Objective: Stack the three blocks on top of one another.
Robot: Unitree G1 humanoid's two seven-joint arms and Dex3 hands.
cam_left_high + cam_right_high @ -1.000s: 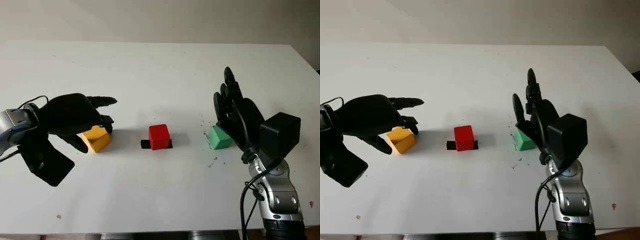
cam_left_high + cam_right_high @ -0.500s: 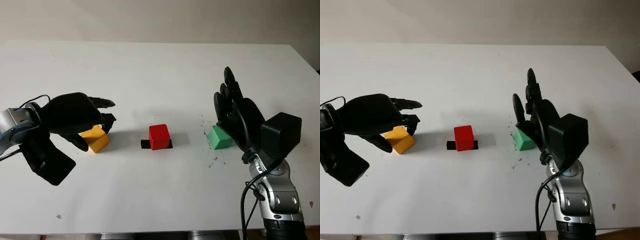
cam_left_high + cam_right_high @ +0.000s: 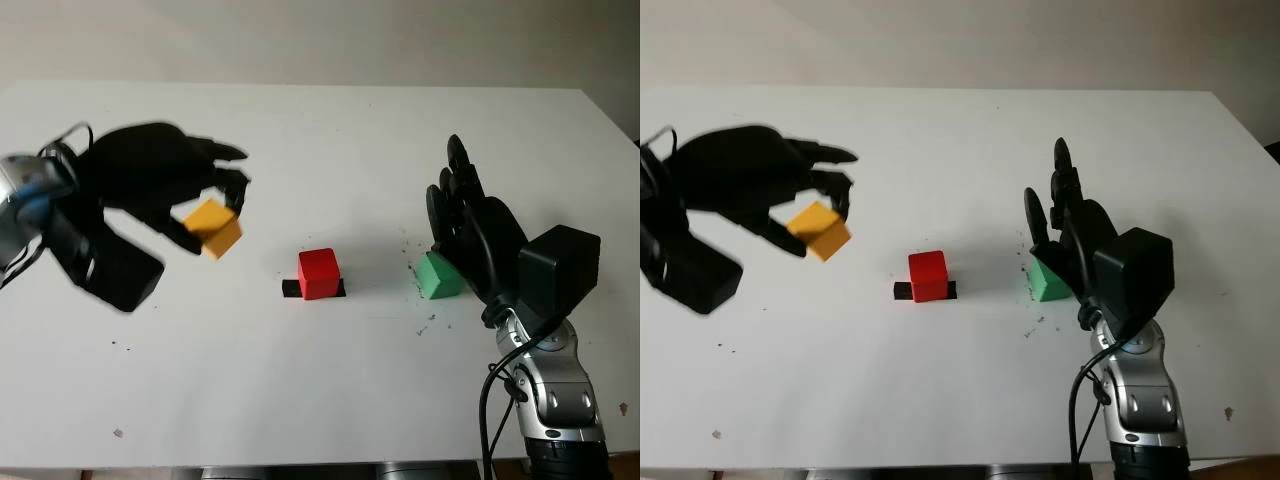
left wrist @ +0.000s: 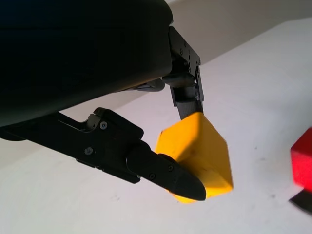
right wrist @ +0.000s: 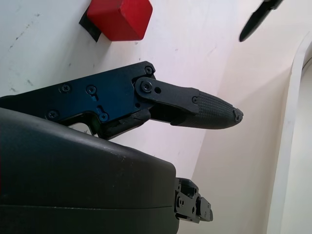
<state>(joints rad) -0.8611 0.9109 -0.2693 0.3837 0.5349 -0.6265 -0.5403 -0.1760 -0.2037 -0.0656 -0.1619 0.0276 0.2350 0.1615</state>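
Above table (image 3: 320, 130): L hand (image 3: 160, 185) w/ yellow block (image 3: 212, 227).

White table (image 3: 300, 400) w/ red block (image 3: 318, 272) on black patch (image 3: 291, 289), green block (image 3: 438, 276).

White table, black marker patch, scattered specks

The white table (image 3: 320, 140) spans the scene, its far edge meeting a pale wall (image 3: 320, 40). A small black patch (image 3: 292, 289) lies flat near the middle of the tabletop. Dark specks (image 3: 425, 322) dot the surface right of centre, and a small brownish mark (image 3: 118, 433) sits near the table's near-left edge, another (image 3: 624, 408) at the near right.
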